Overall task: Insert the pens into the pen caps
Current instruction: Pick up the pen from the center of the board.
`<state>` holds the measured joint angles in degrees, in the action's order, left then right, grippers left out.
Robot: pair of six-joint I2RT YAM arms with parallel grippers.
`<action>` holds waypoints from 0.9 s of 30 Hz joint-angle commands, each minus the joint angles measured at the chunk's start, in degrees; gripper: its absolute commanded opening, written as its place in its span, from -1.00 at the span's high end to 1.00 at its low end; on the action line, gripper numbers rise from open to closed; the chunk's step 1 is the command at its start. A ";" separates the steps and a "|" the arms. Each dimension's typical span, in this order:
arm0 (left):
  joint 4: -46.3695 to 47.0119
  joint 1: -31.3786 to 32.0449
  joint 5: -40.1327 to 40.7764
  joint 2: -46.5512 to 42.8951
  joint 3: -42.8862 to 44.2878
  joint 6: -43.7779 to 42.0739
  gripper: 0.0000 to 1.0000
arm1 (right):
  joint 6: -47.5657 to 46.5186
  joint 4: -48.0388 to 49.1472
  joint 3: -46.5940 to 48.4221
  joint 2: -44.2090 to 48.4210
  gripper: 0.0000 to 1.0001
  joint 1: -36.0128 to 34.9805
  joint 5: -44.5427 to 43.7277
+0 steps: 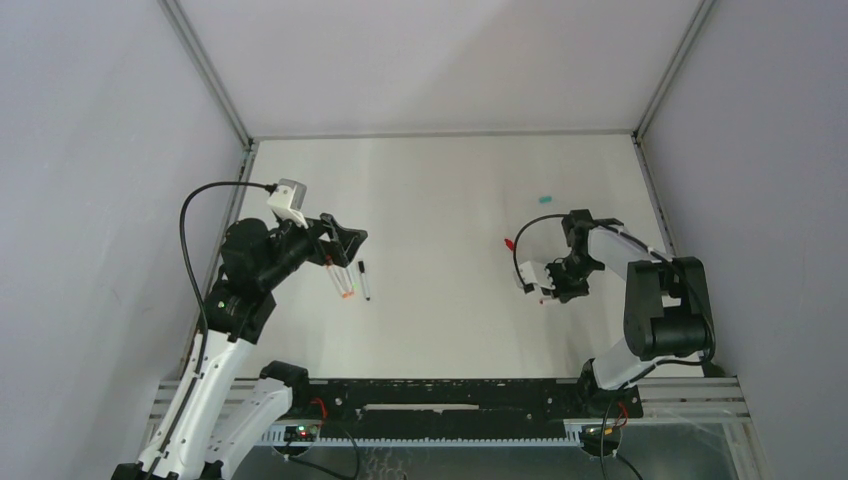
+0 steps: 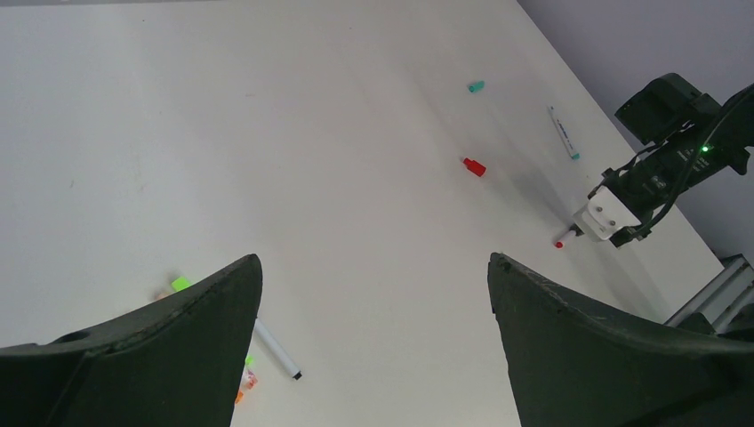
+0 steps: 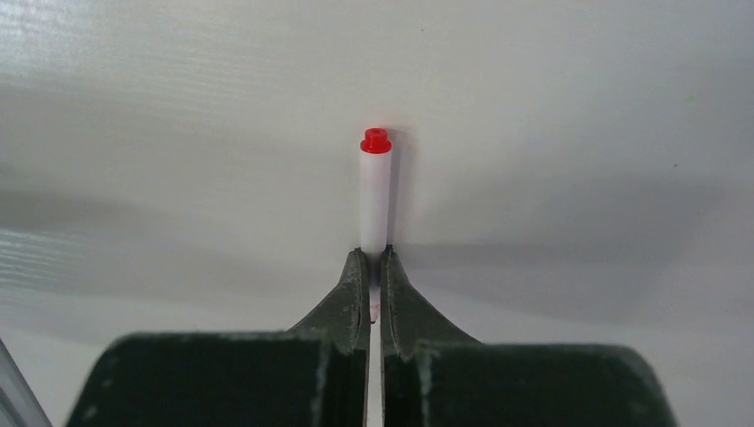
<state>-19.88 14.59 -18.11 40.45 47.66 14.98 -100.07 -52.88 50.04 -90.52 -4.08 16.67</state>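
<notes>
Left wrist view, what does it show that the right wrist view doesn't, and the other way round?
Only the left wrist view shows the small red plastic cap, the small teal plastic cap, a white-barrelled pen with a teal end, a white pen with a black tip and the open left gripper. Only the right wrist view shows up close the right gripper shut on the barrel of the white pen with a red end. Both show that red-ended pen and the white table.
</notes>
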 commanded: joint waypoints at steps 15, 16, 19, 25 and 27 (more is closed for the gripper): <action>14.83 -0.53 -9.39 -0.34 -5.31 15.01 -1.00 | 32.67 -3.01 4.85 15.30 1.00 -2.25 20.71; 15.08 -0.45 -9.69 -0.52 -5.35 17.10 -0.99 | 35.41 -3.27 5.75 16.62 1.00 -2.32 21.55; 18.03 1.08 -9.28 -1.64 -7.16 23.14 -0.98 | 44.32 -2.41 8.01 19.73 1.00 -1.73 26.36; 25.67 14.72 5.71 -4.19 -15.03 27.78 -0.93 | 61.95 4.69 9.98 22.13 1.00 2.53 36.26; 30.05 19.24 10.30 -3.35 -18.34 29.84 -0.84 | 64.76 5.59 10.15 22.05 1.00 3.59 39.46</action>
<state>0.54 27.05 -18.74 36.69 34.54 38.74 -48.03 -51.37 58.52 -68.86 -2.66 46.94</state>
